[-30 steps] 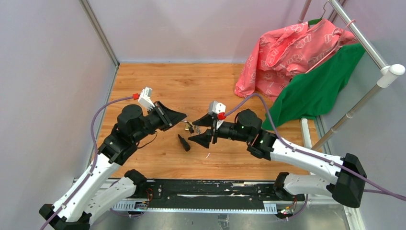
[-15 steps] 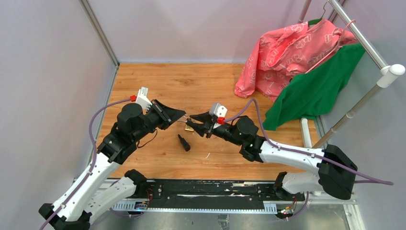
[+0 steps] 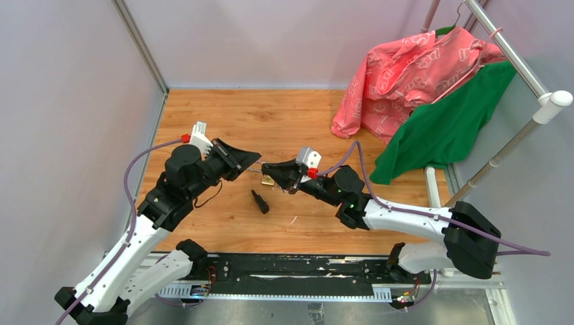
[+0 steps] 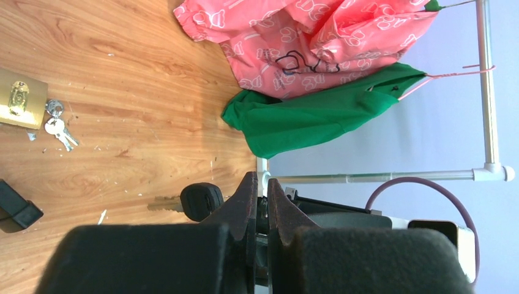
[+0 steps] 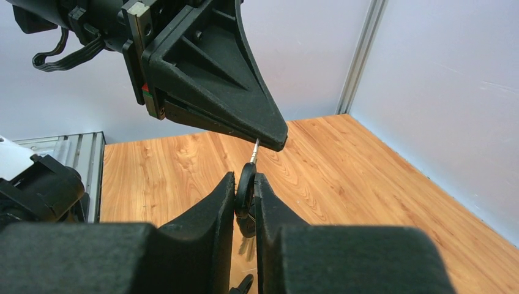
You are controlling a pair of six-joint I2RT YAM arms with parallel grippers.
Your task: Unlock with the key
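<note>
Grip on the left is unchanged: the left gripper [image 3: 256,160] stays clenched, with the thin metal shank of a black-headed key [image 5: 247,176] seemingly pinched at its tip. Just beyond that tip, the right gripper [image 5: 245,190], gaping and well clear a second ago, has moved in and clamped the key's head. Handover looks underway; the square brass padlock [image 3: 268,181] waits just below the right gripper.

I count two arms, left arm [image 3: 139,233] and right arm [image 3: 406,215], and two end effectors, left end effector [image 3: 256,161] and right end effector [image 3: 279,177]. On the surface [image 3: 223,122]: one brass padlock [image 4: 21,98], two small silver keys [image 4: 60,130], one black block [image 3: 260,201]. Two black-headed keys [image 5: 246,184]. Far right: one pink garment [image 3: 406,74], one green garment [image 3: 453,122], one rack [image 3: 518,57].
</note>
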